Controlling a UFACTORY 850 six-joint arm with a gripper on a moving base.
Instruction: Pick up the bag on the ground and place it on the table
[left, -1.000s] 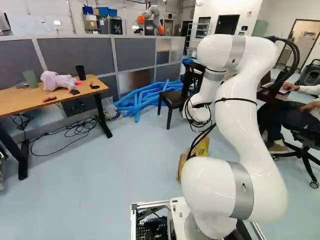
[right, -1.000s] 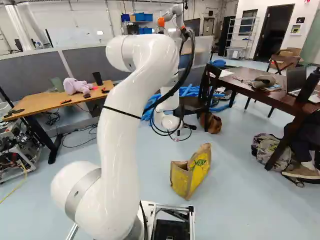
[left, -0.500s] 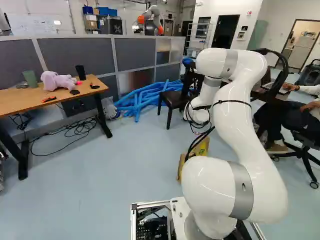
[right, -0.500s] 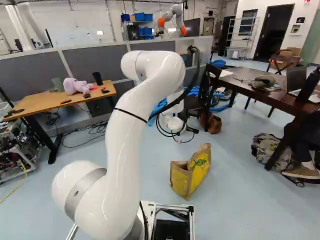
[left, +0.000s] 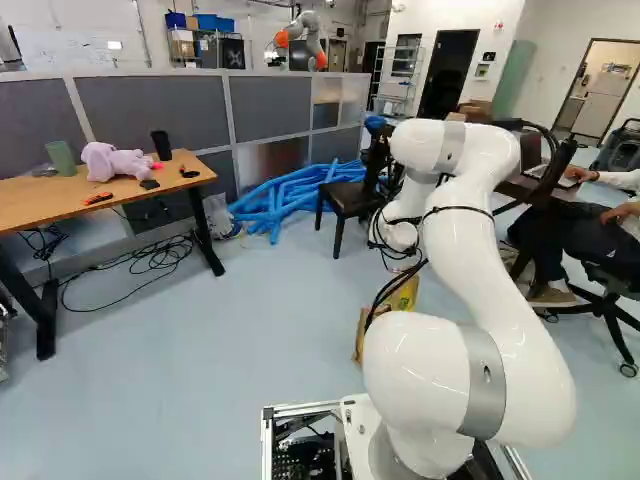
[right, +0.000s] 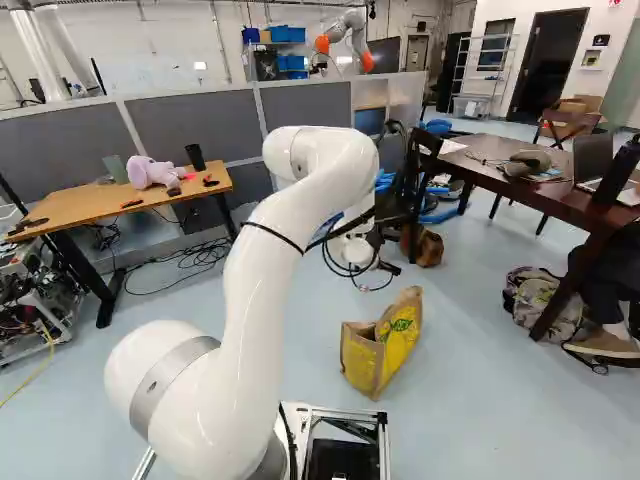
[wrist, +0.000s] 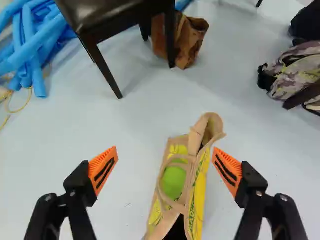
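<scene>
Wrist view has my gripper (wrist: 165, 170) aimed down at the yellow bag (wrist: 201, 187), which sits on the floor (wrist: 125, 115); my jaws stand wide apart and grasp nothing, I judge so its handle (wrist: 159, 189) can come between them; the bag lies nearer one pad (wrist: 228, 171), so I should centre before lowering, lest I tip it; the light wood table (left: 60, 195) is its likely destination.

You cannot read any word here. The bag (right: 396, 352) has green letters (right: 401, 325) on its yellow side, but these are too small to tell; the red wall sign (left: 499, 26) also is not clear.
</scene>
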